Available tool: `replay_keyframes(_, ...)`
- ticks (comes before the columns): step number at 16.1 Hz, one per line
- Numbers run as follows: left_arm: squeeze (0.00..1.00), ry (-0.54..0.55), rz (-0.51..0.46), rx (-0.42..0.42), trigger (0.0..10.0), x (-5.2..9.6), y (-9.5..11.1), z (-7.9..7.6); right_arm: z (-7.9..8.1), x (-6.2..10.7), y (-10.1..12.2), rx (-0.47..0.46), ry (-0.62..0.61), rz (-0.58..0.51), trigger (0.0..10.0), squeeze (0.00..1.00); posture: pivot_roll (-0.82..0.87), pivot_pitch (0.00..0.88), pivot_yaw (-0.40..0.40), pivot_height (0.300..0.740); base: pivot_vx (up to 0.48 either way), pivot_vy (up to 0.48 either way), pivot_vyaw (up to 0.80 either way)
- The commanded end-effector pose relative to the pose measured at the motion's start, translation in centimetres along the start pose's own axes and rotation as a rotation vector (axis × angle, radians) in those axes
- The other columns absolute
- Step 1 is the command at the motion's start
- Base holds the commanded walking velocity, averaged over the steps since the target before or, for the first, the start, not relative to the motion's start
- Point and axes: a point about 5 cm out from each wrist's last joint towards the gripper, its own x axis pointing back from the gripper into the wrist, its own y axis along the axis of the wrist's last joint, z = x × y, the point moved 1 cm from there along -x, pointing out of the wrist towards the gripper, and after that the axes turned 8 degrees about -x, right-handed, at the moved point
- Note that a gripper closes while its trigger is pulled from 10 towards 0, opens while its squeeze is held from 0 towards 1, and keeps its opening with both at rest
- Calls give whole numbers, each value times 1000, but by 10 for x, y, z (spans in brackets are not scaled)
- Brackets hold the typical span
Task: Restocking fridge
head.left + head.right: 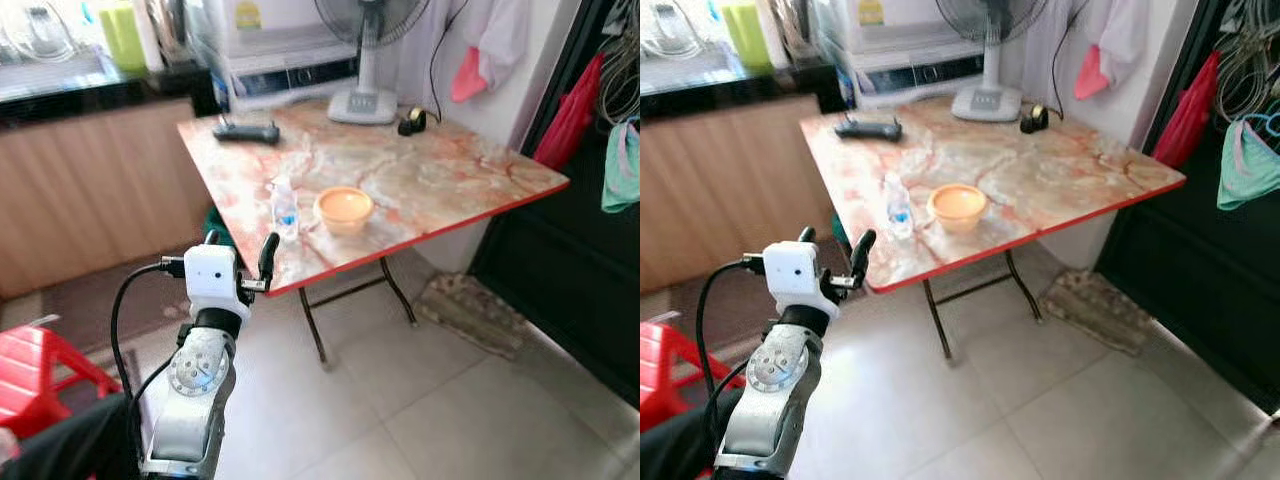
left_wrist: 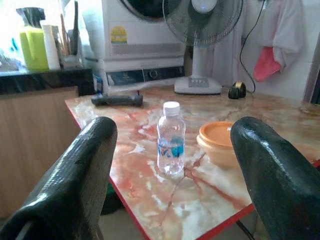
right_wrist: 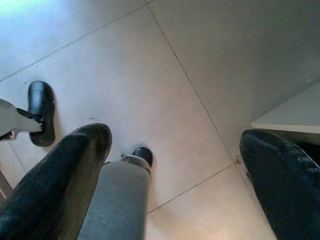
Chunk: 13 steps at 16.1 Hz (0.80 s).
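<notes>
Left gripper [image 1: 240, 252], fingers apart, raised before the marble counter [image 1: 440, 170].
Water bottle [image 1: 285, 210] upright at frame centre, just beside orange bowl [image 1: 344, 208]; right gripper [image 3: 170, 165] spread wide above floor tiles [image 3: 150, 65].

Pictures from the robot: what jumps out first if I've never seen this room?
The marble-patterned folding table with its red edge stands out most, with a small water bottle standing upright near its front edge and an orange bowl beside it. The left tool is raised, open, short of the bottle. At the table's far side stands a fan.
</notes>
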Motion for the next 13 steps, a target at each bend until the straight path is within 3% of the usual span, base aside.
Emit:
replay_keyframes(1, 0, -12, -10, -7, 10000, -3, 5, -2, 1, -1, 5, 1, 5, -8, 10000, 0, 92, 0, -18, 740, 255, 0, 0)
replay_keyframes(9, 0, -5, -21, -24, 10000, -5, 9, 0, 1, -2, 8, 23, 24, -5, 10000, 0, 97, 0, -28, 740, 276, 0, 0)
replay_keyframes(13, 0, 2, -36, -36, 10000, -7, 14, 1, 1, -2, 9, 37, 31, 7, 10000, 0, 102, 0, -33, 740, 266, 0, 761)
